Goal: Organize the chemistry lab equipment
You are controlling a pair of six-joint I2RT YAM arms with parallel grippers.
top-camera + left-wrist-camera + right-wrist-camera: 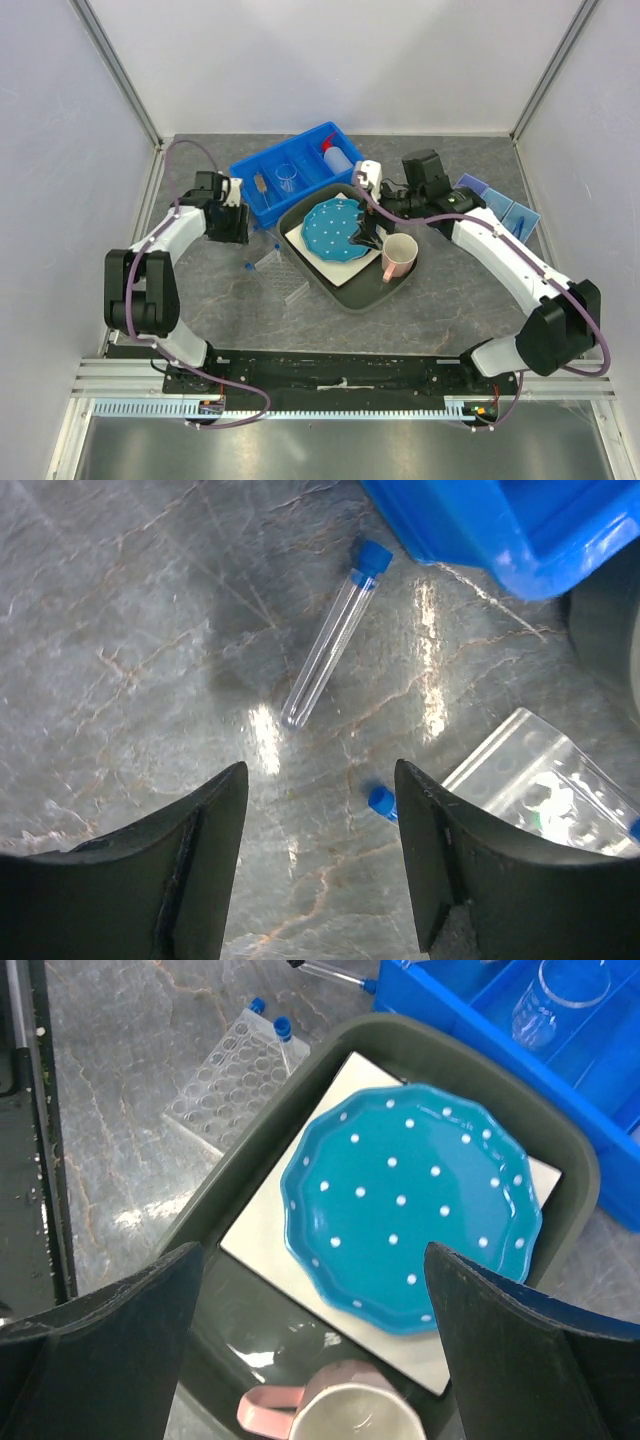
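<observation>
The left fingers hang apart and empty above the table, near a blue-capped vial lying beside the blue bin, likely lining up a pick, while the right fingers gape empty over the dotted plate.

Place: enclosed robot work cell, lab-like.
Enclosure: white panels and metal posts surround a grey marbled desk.
Rig: left arm and right arm bolted along the frame's bottom edge.
Contents: blue-capped vial and clear rack, centre.
</observation>
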